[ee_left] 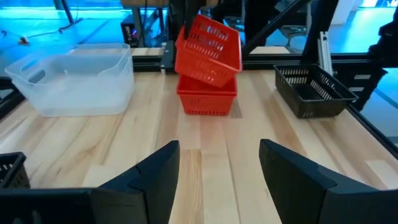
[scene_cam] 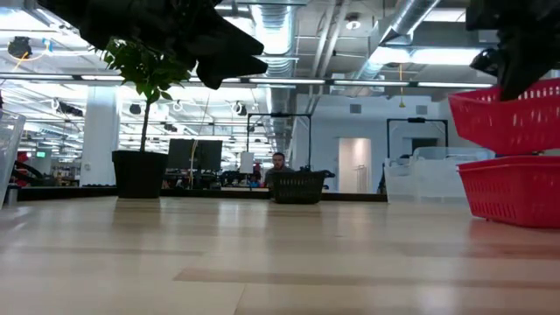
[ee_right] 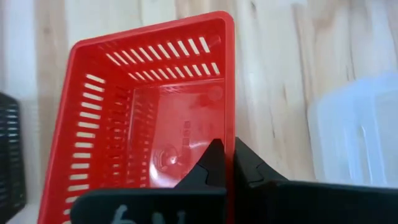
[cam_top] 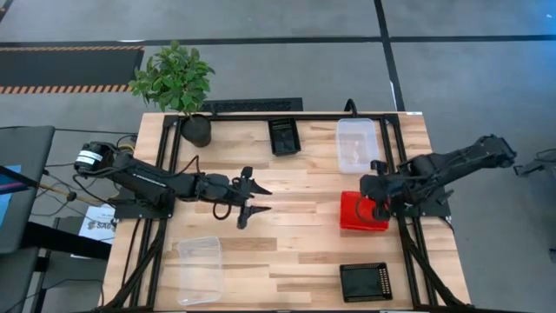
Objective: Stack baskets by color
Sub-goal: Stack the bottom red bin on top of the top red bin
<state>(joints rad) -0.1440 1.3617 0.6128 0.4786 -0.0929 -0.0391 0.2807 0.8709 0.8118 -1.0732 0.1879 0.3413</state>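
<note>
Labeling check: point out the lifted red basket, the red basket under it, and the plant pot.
lifted red basket [ee_left: 208, 50]: left wrist view, perforated side wall.
red basket under it [ee_left: 206, 102]: left wrist view, front wall.
plant pot [scene_cam: 139, 173]: low view, pot's front face.

Bare tabletop [cam_top: 295, 187] lies open mid-table; baskets and a plant pot [cam_top: 196, 130] ring it.

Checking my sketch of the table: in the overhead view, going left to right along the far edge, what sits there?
Plant pot → black basket → clear basket.
</note>
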